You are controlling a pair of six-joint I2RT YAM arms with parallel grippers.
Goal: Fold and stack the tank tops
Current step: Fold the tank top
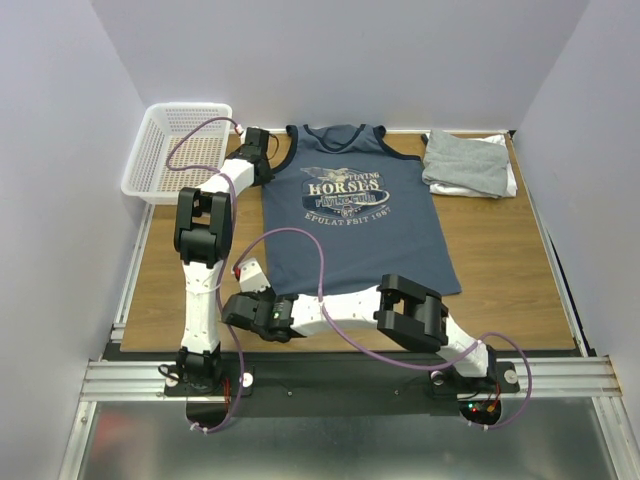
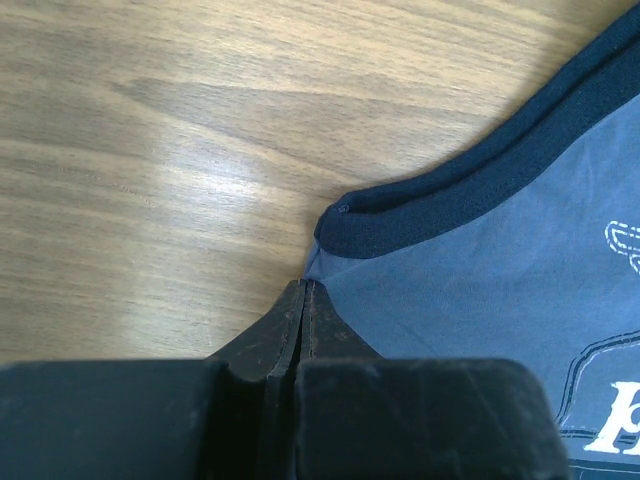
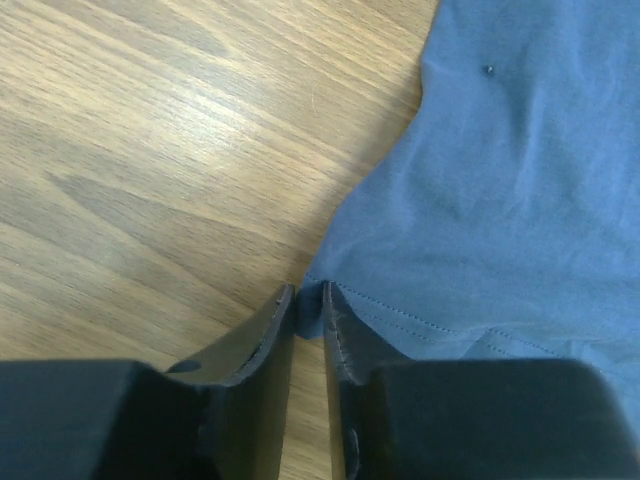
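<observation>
The navy tank top (image 1: 355,215) with the pale "HORSES" print lies flat and face up in the middle of the table. My left gripper (image 1: 268,168) is at its left armhole. In the left wrist view it (image 2: 303,288) is shut on the cloth edge just below the dark trim (image 2: 430,200). My right gripper (image 1: 262,296) is at the near left hem corner. In the right wrist view it (image 3: 310,295) is closing on that corner of the navy cloth (image 3: 500,180). A folded light grey tank top (image 1: 465,162) lies on a white one (image 1: 510,186) at the back right.
A white mesh basket (image 1: 180,150) stands at the back left, partly over the table's edge. Bare wood (image 1: 510,270) lies to the right of the navy top and to its left (image 1: 160,280). Purple cables loop over both arms.
</observation>
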